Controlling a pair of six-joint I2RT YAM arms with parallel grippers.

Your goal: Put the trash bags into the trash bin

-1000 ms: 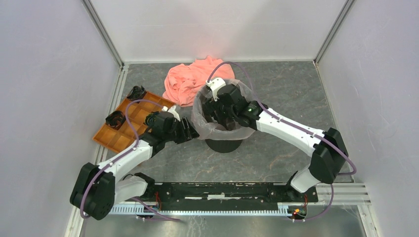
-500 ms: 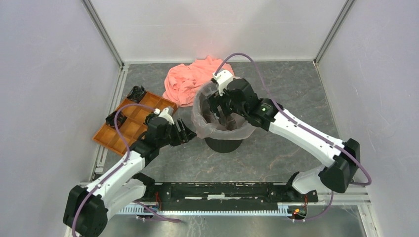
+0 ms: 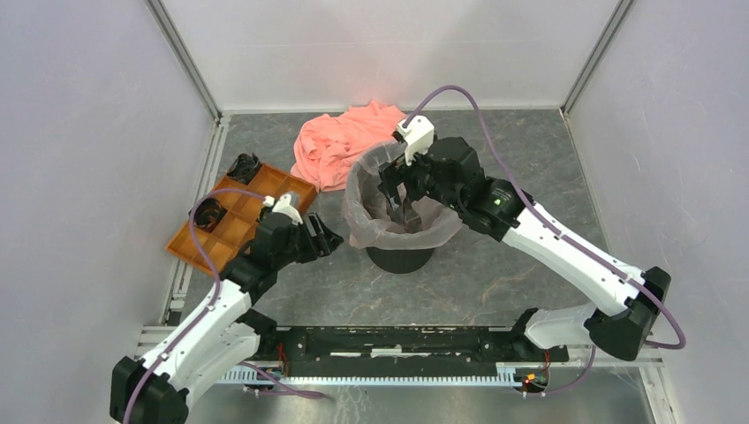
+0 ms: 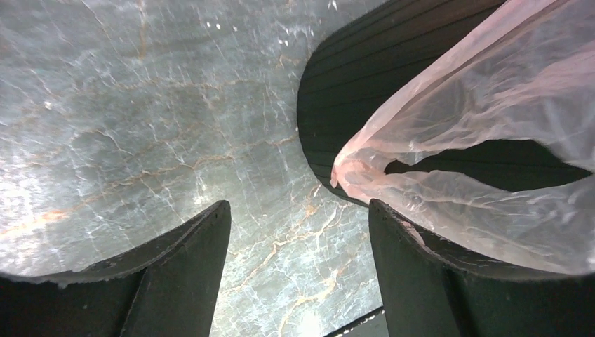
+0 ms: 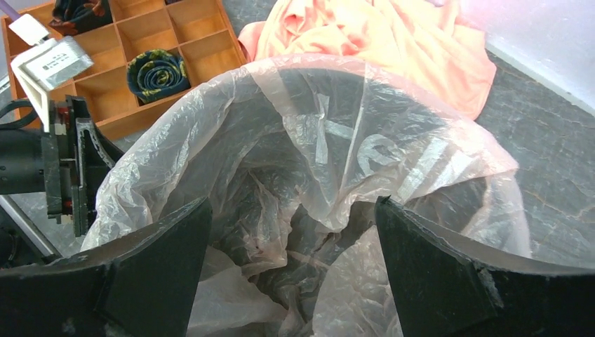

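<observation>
The trash bin [image 3: 400, 259] is a round black bucket standing mid-table. The trash bag [image 3: 371, 231], thin pale pink film, lines it and drapes over the rim. In the right wrist view the bag [image 5: 316, 140] hangs crumpled down inside the bin. My right gripper [image 3: 402, 196] hovers over the bin mouth. It is open [image 5: 293, 203], with only film below it and nothing between its fingers. My left gripper [image 3: 330, 238] sits just left of the bin, low and apart from it. It is open [image 4: 299, 207] over bare table, with the bin wall [image 4: 351, 84] and the bag's overhang [image 4: 491, 105] ahead on the right.
An orange compartment tray [image 3: 221, 252] holding dark rolled items lies at the left, close behind my left arm. A salmon cloth [image 3: 340, 141] is heaped behind the bin, by the back wall. White walls enclose the table on three sides.
My right gripper has lifted up and back out of the bin, its jaws spreading wider. The left gripper has drawn back from the bin's side and opened further.
</observation>
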